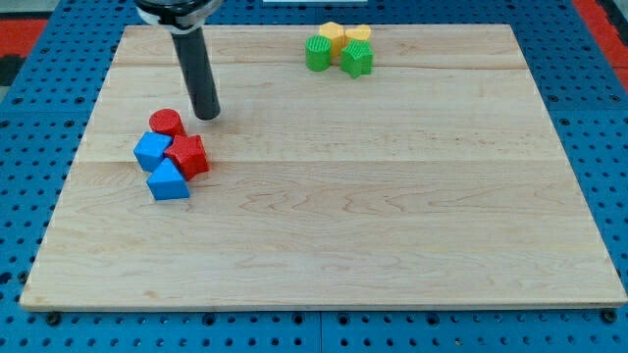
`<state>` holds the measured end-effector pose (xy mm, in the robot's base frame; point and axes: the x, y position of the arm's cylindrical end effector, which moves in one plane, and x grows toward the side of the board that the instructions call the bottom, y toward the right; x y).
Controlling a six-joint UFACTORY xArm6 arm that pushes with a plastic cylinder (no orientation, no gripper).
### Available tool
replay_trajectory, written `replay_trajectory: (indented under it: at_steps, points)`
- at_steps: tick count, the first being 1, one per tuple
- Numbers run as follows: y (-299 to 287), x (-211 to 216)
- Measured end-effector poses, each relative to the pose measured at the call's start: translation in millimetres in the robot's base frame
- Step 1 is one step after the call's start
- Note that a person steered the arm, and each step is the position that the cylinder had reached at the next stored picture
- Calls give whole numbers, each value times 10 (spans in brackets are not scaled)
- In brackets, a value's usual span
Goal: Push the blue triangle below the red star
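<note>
The blue triangle (168,182) lies at the view's left on the wooden board (392,196), touching the lower left of the red star (187,156). A blue block (151,150) sits left of the star and a red cylinder (167,123) above it; these form one tight cluster. My tip (207,116) is on the board just to the upper right of the red cylinder, a little apart from the cluster.
At the view's top, a second cluster holds a green cylinder (318,53), a green star-like block (357,59), and two yellow blocks (334,35) (358,34). A blue pegboard (589,98) surrounds the board.
</note>
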<state>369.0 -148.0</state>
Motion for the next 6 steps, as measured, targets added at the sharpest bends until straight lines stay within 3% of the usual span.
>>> replay_trajectory:
  at_steps: [2,5,6]
  points:
    - [-664,1062]
    - [-324,1043]
    - [-311,1352]
